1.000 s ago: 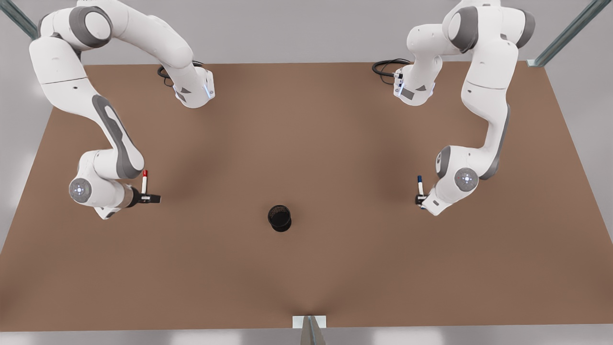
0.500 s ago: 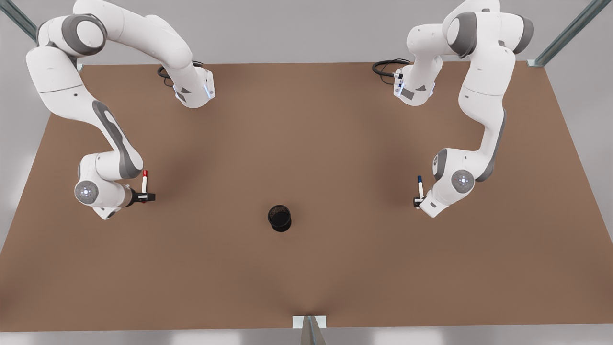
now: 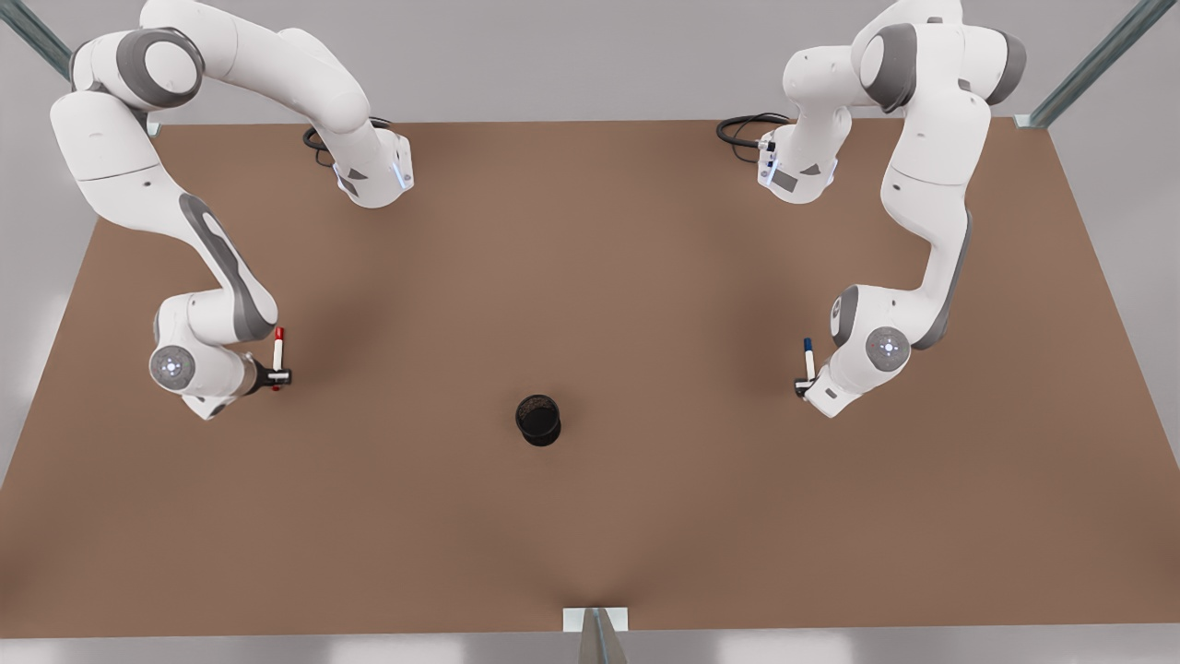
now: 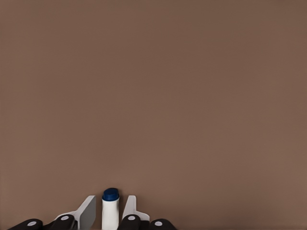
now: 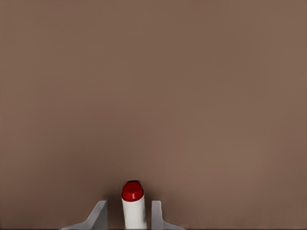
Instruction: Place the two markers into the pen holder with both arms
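Observation:
The blue-capped marker (image 3: pixel 808 358) lies on the brown table at the front view's right. My left gripper (image 3: pixel 802 387) is down over its near end, open, with a finger on each side of the barrel (image 4: pixel 110 213) and a small gap to each. At the front view's left lies the red-capped marker (image 3: pixel 277 349). My right gripper (image 3: pixel 277 376) is open and straddles its barrel (image 5: pixel 134 211) the same way. The black pen holder (image 3: pixel 538 420) stands upright between the two arms, nearer the front edge, well apart from both grippers.
The two arm bases (image 3: pixel 373 175) (image 3: pixel 797 171) sit at the back of the table (image 3: pixel 590 258) with black cables (image 3: pixel 742 129) beside them. A metal bracket (image 3: pixel 596 620) stands at the middle of the front edge. Metal frame posts (image 3: pixel 1088 65) rise at the back corners.
Both arms have sunk lower over their markers, and the grippers have drawn in slightly around the barrels. The markers and the pen holder have not moved.

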Available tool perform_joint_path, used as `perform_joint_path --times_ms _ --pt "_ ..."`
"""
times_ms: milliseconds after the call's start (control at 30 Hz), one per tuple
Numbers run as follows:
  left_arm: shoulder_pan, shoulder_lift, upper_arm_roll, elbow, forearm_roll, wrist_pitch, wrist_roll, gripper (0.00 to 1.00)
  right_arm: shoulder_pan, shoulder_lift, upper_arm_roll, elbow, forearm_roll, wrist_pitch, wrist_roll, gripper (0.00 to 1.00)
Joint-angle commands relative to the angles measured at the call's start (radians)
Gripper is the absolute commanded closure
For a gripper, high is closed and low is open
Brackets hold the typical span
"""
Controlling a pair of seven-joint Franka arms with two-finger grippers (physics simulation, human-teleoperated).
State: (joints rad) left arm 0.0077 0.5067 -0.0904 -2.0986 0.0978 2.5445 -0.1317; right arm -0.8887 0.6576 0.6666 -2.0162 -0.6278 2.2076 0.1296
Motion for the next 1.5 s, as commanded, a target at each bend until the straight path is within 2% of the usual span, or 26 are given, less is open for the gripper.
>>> perform_joint_path --times_ms 0,133,267,300,400,533,700,800,933,1033,1233,1300,1333,1467 --pt "0.0 0.001 0.0 0.002 0.002 0.0 -0.009 0.53 -0.001 -0.004 0.001 -0.007 0.0 0.008 0.016 0.53" --pt "0.0 0.003 0.0 0.003 0.002 0.0 -0.008 0.54 -0.001 -0.004 0.001 -0.007 0.0 0.008 0.016 0.75" --pt "0.0 0.01 0.0 0.006 0.002 0.002 -0.008 0.55 -0.001 -0.01 0.008 -0.006 0.0 -0.003 0.028 0.79" --pt "0.0 0.01 0.0 0.006 0.002 0.002 -0.008 0.57 -0.012 -0.024 0.039 -0.003 0.0 -0.031 0.055 0.79" --pt "0.0 0.01 0.0 0.008 0.002 0.002 -0.008 0.59 -0.18 -0.027 0.254 0.008 0.002 -0.065 0.059 0.79" --pt "0.0 0.01 0.0 0.008 0.002 0.002 -0.009 0.66 -0.254 -0.024 0.45 0.037 0.008 -0.103 0.062 0.79" --pt "0.0 0.01 0.0 0.008 0.002 0.0 -0.017 0.78 -0.202 -0.006 0.622 0.106 0.013 -0.117 0.104 0.79" --pt "-0.003 0.01 -0.002 0.012 0.002 0.0 -0.037 0.79 -0.129 -0.001 0.699 0.152 0.023 -0.109 0.16 0.78" --pt "-0.009 0.009 -0.005 0.066 -0.001 -0.067 -0.042 0.79 0.164 -0.003 0.682 0.301 0.017 -0.098 0.354 0.78" --pt "-0.018 0.003 -0.006 0.138 -0.007 -0.179 -0.048 0.79 0.296 -0.003 0.631 0.318 -0.03 0.084 0.416 0.78" --pt "-0.026 -0.004 -0.028 0.288 -0.007 -0.398 -0.049 0.79 0.658 -0.001 0.32 0.45 -0.07 0.396 0.467 0.78" --pt "-0.04 -0.005 -0.029 0.33 -0.007 -0.446 -0.045 0.79 0.744 0.025 0.251 0.507 -0.078 0.417 0.47 0.77" --pt "-0.041 -0.011 -0.031 0.333 -0.007 -0.446 -0.042 0.79 0.766 0.033 0.209 0.507 -0.076 0.506 0.47 0.77" --pt "-0.038 -0.011 -0.045 0.371 -0.007 -0.461 -0.039 0.79 0.789 0.04 0.156 0.496 -0.078 0.613 0.49 0.77"
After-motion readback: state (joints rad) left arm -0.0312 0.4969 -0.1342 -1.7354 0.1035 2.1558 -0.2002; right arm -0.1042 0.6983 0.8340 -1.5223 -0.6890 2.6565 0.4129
